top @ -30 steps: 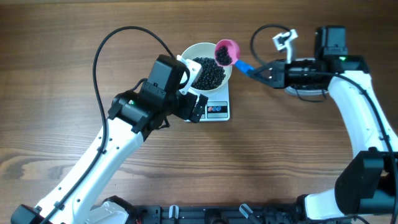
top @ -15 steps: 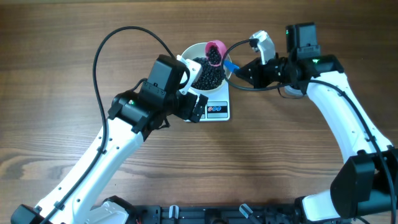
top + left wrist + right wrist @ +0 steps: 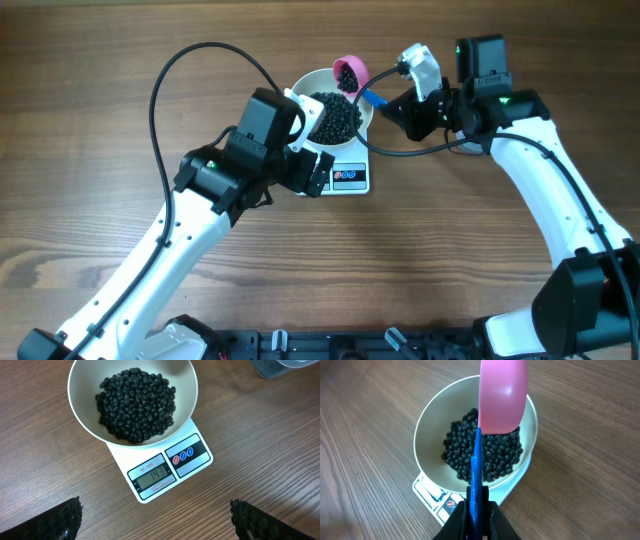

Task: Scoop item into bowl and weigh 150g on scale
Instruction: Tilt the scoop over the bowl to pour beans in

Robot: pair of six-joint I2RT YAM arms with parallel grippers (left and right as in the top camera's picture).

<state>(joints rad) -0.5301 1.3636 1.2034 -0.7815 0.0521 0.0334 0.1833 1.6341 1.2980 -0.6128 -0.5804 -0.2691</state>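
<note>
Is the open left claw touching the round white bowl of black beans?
Apart. The left wrist view shows bare wooden table between the round white bowl and the black fingertips of the left gripper.

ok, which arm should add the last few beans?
Right. The right end effector is shut on the scoop, tipped over the bowl; the left end effector is open, empty, beside the scale.

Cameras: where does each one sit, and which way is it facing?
Overhead: above the table, looking straight down; both arms flank the white bowl on the scale.
Left wrist: on the left arm, looking down at bowl, black beans, scale display; open left gripper, fingertips in bottom corners.
Right wrist: looks along the right gripper, shut on the pink scoop over the bowl.
Shared: all three see bowl, beans, scale.
</note>
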